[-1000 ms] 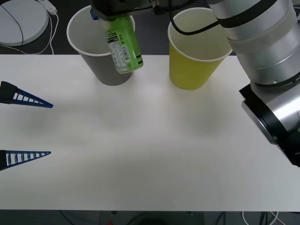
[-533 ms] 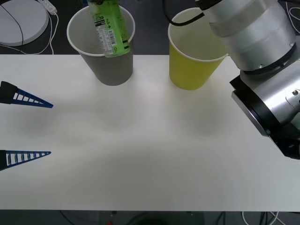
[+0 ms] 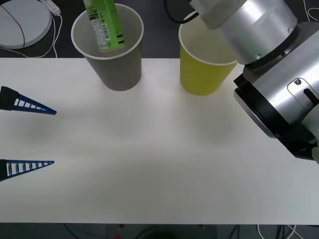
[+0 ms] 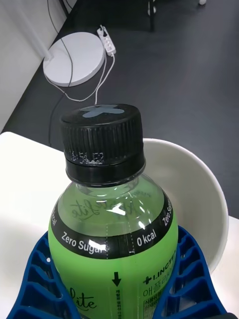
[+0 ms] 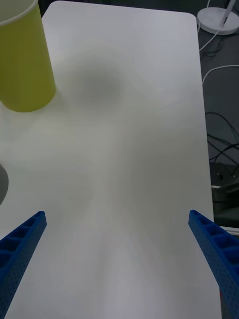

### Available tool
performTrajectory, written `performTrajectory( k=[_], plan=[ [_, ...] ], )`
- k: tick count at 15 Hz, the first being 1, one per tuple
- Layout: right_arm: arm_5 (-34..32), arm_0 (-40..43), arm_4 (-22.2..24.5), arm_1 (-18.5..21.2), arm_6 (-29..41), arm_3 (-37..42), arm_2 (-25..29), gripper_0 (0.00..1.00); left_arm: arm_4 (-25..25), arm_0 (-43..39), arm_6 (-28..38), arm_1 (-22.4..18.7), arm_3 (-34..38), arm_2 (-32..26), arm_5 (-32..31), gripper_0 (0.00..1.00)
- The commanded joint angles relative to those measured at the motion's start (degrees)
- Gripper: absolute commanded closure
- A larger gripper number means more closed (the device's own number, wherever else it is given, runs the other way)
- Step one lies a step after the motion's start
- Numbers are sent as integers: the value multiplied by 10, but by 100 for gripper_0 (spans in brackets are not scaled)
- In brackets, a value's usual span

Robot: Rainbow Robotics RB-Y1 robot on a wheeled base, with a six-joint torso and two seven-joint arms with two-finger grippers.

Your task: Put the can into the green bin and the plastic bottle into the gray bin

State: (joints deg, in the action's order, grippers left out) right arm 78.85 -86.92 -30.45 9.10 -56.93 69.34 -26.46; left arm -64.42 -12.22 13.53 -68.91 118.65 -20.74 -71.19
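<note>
The plastic bottle [image 3: 104, 25], green drink with a black cap [image 4: 102, 137], hangs tilted over the mouth of the gray bin [image 3: 117, 69], its lower end inside the rim. My right gripper [image 4: 117, 299] is shut on the bottle's body, one blue finger [image 4: 30, 284] on each side. In the right wrist view the gray bin's white inside [image 4: 199, 199] lies just behind the bottle. The green bin [image 3: 202, 74] stands to the right of the gray one, also seen as the green bin [image 5: 25, 65]. My left gripper [image 3: 42, 135] waits open at the table's left edge. The can is out of view.
My right arm's silver body [image 3: 279, 89] reaches across the table's right side and over the green bin's rim. A white round disc with a cable [image 3: 22, 22] lies on the dark floor beyond the table's far edge. Both bins stand close to that far edge.
My right arm has carried the bottle back and to the left, from in front of the gray bin's wall to over its mouth. The left gripper has not moved.
</note>
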Motion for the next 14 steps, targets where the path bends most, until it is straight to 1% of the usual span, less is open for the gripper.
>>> performTrajectory(
  k=[1,4,7,14],
  plan=[
    [-12,-30,-12,-7,-2,-55,-8,100,0,0,0,0,0,0,0,0],
    [-17,-53,-20,-14,-4,-99,-11,100,0,0,0,0,0,0,0,0],
    [-34,-67,-23,-16,2,-127,-22,100,0,0,0,0,0,0,0,0],
    [-44,-68,-17,-16,14,-129,-21,100,0,0,0,0,0,0,0,0]
  ],
)
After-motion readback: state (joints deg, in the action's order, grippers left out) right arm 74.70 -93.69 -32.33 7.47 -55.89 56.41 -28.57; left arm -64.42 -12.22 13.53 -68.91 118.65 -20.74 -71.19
